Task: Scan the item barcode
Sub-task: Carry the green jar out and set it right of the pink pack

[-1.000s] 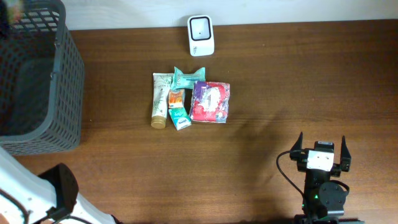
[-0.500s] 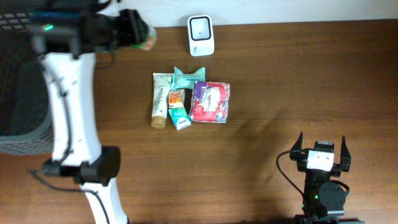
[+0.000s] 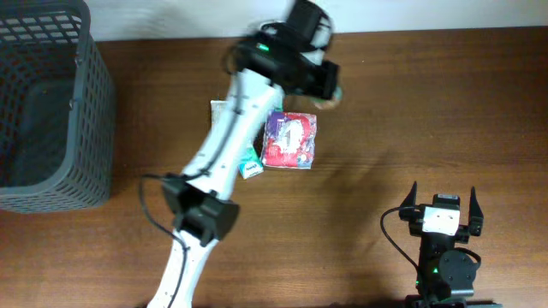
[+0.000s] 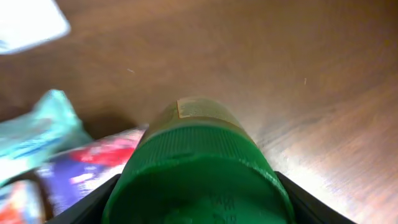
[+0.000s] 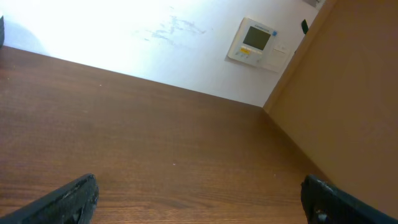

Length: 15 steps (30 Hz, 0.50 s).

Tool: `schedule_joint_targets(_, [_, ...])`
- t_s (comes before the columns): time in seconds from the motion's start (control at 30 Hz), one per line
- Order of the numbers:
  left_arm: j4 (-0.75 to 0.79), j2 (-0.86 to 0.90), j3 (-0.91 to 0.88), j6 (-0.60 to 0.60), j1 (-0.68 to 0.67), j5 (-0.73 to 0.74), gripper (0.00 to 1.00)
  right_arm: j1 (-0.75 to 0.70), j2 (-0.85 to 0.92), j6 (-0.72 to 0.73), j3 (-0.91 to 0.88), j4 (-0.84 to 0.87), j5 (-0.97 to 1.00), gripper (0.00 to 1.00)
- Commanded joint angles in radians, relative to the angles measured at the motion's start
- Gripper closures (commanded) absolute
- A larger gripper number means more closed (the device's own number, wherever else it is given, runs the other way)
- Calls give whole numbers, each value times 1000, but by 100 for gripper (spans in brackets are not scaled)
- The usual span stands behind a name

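Nearest me, well this side of the red-and-purple packet, my right gripper sits with its fingers spread wide. Just past the packet's far right corner, my left gripper pinches the green-capped bottle.

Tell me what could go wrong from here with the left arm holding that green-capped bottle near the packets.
1. The left gripper seems to hold the green-capped bottle by its cap end only, and the overhead view is blurred there. A fast swing might loosen it.
2. It hangs close by the red and purple packet, so a drop could scatter the pile.
3. No barcode shows in any view, so it may face away from the white scanner.
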Motion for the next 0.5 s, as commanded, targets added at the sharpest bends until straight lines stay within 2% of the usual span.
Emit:
schedule_joint_targets(0.0, [6, 91, 5, -3, -79, -110, 32, -5, -6, 0, -9, -1, 11, 1])
schedule_joint_targets(0.23, [40, 220, 5, -3, -164, -158, 29, -5, -6, 0, -9, -1, 11, 1])
schedule_joint_targets(0.3, [50, 250, 5, -3, -174, -161, 23, -5, -6, 0, -9, -1, 11, 1])
schedule_joint_targets(0.37, [57, 260, 5, -2, -175, -179, 11, -5, -6, 0, -9, -1, 11, 1])
schedule_joint_targets(0.47, [54, 249, 37, -2, -174, -224, 9, -5, -6, 0, -9, -1, 11, 1])
